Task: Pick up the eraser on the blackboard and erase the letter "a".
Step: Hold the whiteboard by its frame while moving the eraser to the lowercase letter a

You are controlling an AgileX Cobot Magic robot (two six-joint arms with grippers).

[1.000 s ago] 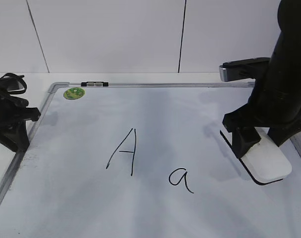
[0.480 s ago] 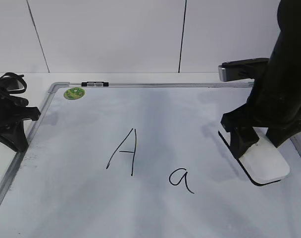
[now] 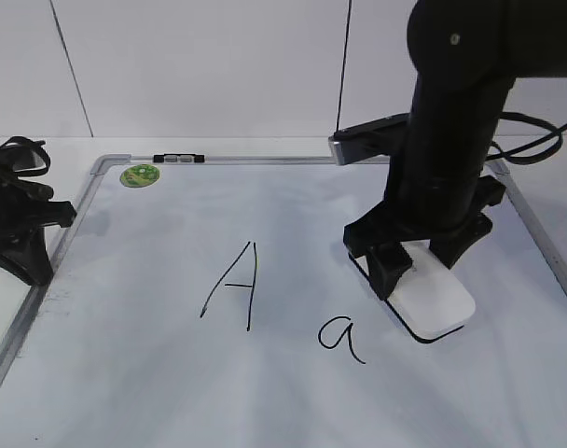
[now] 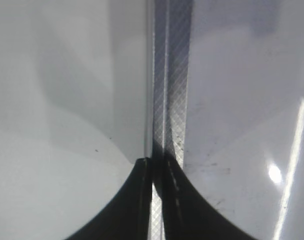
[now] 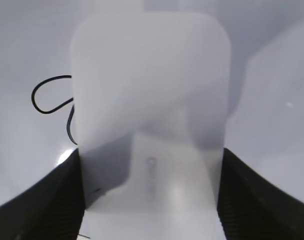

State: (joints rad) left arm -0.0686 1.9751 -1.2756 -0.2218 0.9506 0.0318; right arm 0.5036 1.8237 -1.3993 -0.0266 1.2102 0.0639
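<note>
Letter "a" (image 3: 340, 338): thin black marker, near edge of whiteboard (image 3: 125, 392), unerased.

Eraser (image 3: 433, 303): white plastic block, black felt underside, just right of the "a", felt low over or on the board; which, cannot tell. Judged light, rigid, smooth-sided; best held across its long flanks, as now. Right gripper (image 3: 417, 266) jaws clamp it.

Left gripper (image 4: 157, 200): jaws closed, empty, over the frame.

Green magnet (image 3: 140, 175): far corner.
</note>
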